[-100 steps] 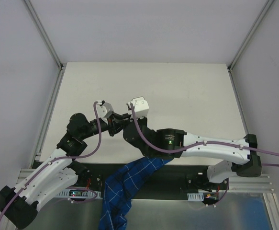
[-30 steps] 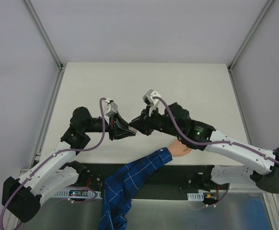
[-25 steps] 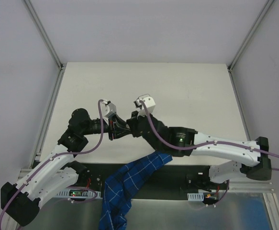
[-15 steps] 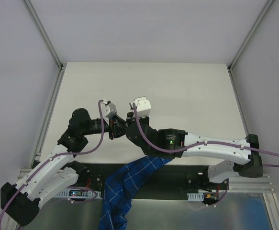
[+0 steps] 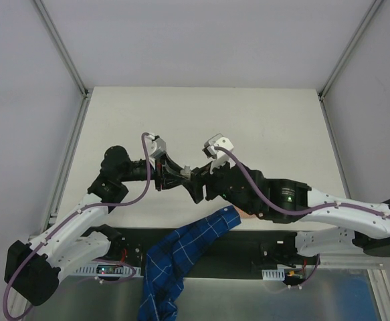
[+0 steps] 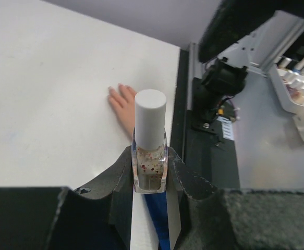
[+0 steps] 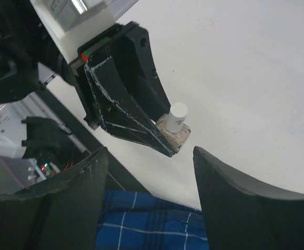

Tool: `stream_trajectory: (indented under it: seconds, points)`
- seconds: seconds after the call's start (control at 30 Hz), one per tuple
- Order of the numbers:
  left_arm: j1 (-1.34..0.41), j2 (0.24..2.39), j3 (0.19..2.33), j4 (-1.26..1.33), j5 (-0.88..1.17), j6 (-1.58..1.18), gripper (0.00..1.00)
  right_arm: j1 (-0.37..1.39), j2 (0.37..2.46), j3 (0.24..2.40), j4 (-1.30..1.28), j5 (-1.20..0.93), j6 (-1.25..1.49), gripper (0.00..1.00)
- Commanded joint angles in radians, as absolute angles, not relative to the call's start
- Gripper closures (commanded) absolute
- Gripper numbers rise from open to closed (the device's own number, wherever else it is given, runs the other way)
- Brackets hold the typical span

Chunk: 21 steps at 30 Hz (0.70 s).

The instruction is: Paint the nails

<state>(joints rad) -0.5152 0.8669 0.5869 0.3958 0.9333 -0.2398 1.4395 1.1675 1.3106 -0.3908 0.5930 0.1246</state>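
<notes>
White-capped nail polish bottle (image 6: 150,143), clear glass with speckled glitter inside, sits upright at centre of the left wrist view, clamped between the black fingers of the left gripper (image 6: 150,172); jaws tight on the glass body, cap standing free above them.

Right wrist view: same bottle (image 7: 173,126) at frame centre, pinched at the left gripper's tips. Right gripper (image 7: 150,195) jaws spread wide, one finger lower left, one lower right, nothing between them; bottle lies beyond the fingertips, not touching.

Top view: the two grippers meet at frame centre above the white table (image 5: 261,120), left gripper (image 5: 180,177) facing right gripper (image 5: 196,189).

Pale hand (image 6: 123,105) lies flat on the table at mid-left of the left wrist view, fingers pointing toward upper left. Nails not discernible. Blue plaid sleeve (image 5: 181,257) runs from lower centre of the top view up to the wrist, hand mostly hidden under the right arm.
</notes>
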Motion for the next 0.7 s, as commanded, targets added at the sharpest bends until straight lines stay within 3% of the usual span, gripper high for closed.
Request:
stream_trajectory:
  seconds: [0.0, 0.17, 0.33, 0.57, 0.67]
  points:
    - [-0.522, 0.899, 0.611, 0.672, 1.191, -0.417, 1.00, 1.368, 1.095, 1.250, -0.348, 0.283, 0.009, 0.28]
    - [-0.572, 0.934, 0.615, 0.761, 1.310, -0.486, 1.00, 1.290, 1.017, 1.162, -0.266, -0.068, -0.069, 0.28]
    - [-0.617, 0.943, 0.621, 0.762, 1.370, -0.497, 1.00, 1.204, 0.950, 1.115, -0.176, -0.277, -0.084, 0.30]
    - [-0.647, 0.946, 0.630, 0.764, 1.408, -0.508, 1.00, 1.147, 0.959, 1.114, -0.154, -0.445, -0.133, 0.50]
    - [-0.660, 0.936, 0.621, 0.765, 1.405, -0.497, 1.00, 1.141, 0.977, 1.115, -0.123, -0.475, -0.127, 0.51]
